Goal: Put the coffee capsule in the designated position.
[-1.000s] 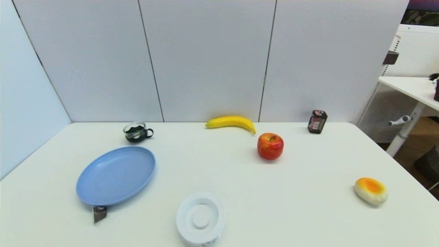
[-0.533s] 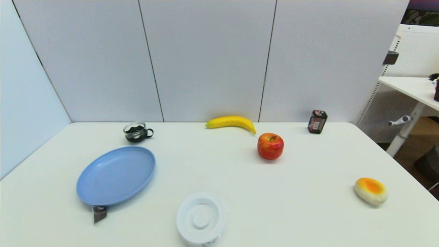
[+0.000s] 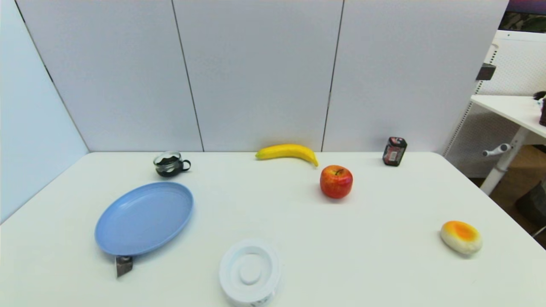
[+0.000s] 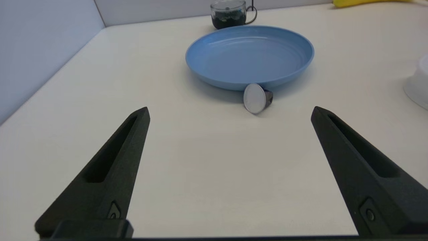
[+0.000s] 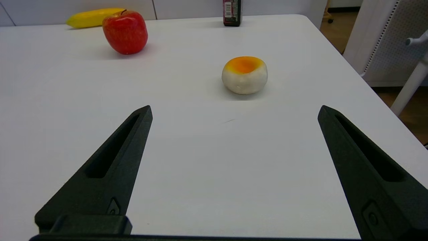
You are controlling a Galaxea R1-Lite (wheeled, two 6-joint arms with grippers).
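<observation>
Just one coffee capsule (tipped sideways); both left gripper and right gripper gape, empty.

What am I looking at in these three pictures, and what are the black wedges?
A two-armed robot faces a white table. One picture looks down from its head; the other two come from cameras on its wrists. The black wedges are each claw's fingers: left claw and right claw, both open and holding nothing. On the table: a tiny grey-brown coffee capsule lying on its side against a blue plate, a glass cup, a yellow banana, a red apple, a dark jar, an orange-topped bun and a white round holder.
</observation>
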